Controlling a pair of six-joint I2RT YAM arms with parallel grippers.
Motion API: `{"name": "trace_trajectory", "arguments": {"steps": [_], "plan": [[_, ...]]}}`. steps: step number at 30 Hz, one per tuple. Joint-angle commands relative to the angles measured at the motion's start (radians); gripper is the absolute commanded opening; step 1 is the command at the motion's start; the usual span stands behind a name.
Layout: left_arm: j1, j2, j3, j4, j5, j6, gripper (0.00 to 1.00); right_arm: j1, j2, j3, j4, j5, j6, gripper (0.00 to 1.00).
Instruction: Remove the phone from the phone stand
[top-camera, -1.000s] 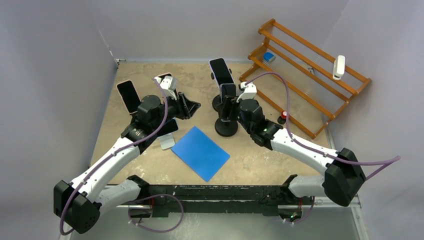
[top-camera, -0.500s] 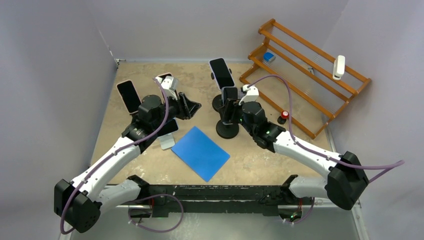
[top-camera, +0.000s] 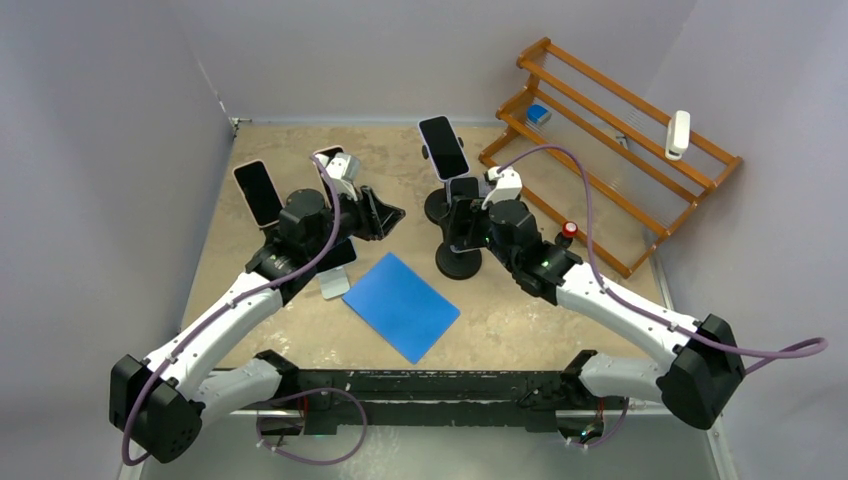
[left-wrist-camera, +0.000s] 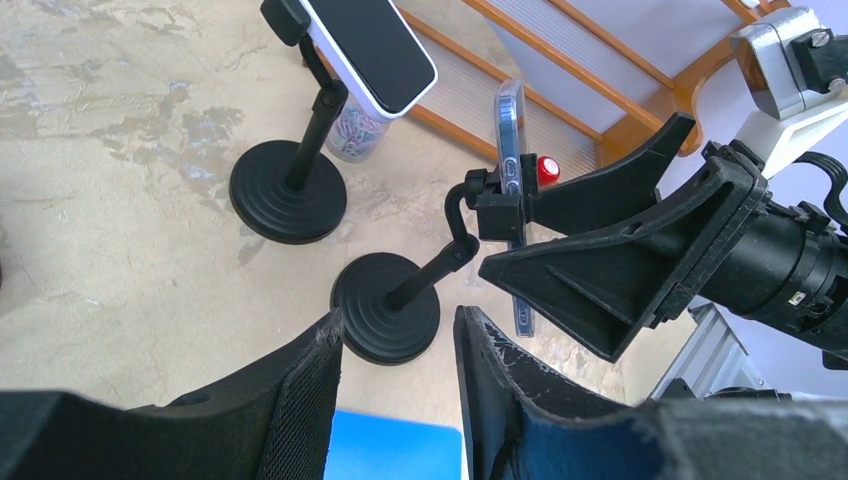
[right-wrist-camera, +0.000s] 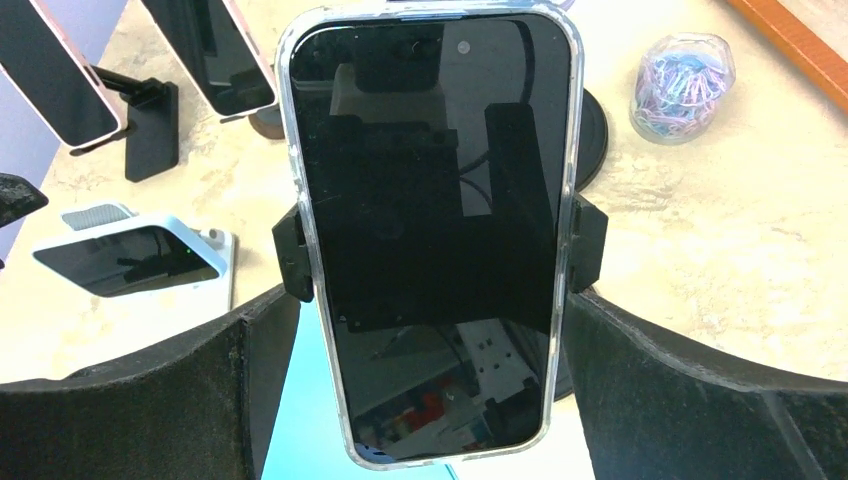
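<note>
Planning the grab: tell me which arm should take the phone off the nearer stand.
Right. The right gripper is open around the phone in its stand. The left gripper, also open, sits off to one side, apart from it.

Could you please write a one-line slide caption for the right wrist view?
Right tool, open, flanks the clear-cased phone clamped in the phone stand.

- Robot test lab: plain grey walls (top-camera: 100, 150) enclose the tabletop (top-camera: 392, 150).
- Left arm (top-camera: 230, 310) and right arm (top-camera: 620, 305) are bolted at its near edge.
- Wooden rack (top-camera: 610, 140) stands at the far right corner.
</note>
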Motion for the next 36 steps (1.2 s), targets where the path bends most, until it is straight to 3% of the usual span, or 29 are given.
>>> {"name": "trace_trajectory", "arguments": {"steps": [1,5,8,13,22,36], "plan": [[0.002,-0.004,0.001,0.042,0.013,0.023,0.43,0.0,-0.049,0.055,0.0,0.034,-0.036,0.99],[0.002,-0.011,-0.002,0.047,0.018,0.031,0.45,0.001,-0.114,0.006,0.02,0.056,-0.127,0.98],[0.001,-0.008,-0.001,0.055,0.037,0.031,0.49,0.001,-0.186,-0.082,0.091,-0.019,-0.19,0.96],[0.001,-0.006,-0.001,0.063,0.072,0.015,0.59,-0.005,-0.207,-0.079,0.066,-0.047,-0.137,0.99],[-0.001,-0.014,-0.005,0.073,0.121,0.02,0.79,-0.164,-0.242,-0.215,0.255,-0.35,-0.011,0.99],[-0.001,0.018,-0.006,0.095,0.165,0.01,0.87,-0.192,-0.128,-0.169,0.265,-0.413,-0.051,0.99]]}}
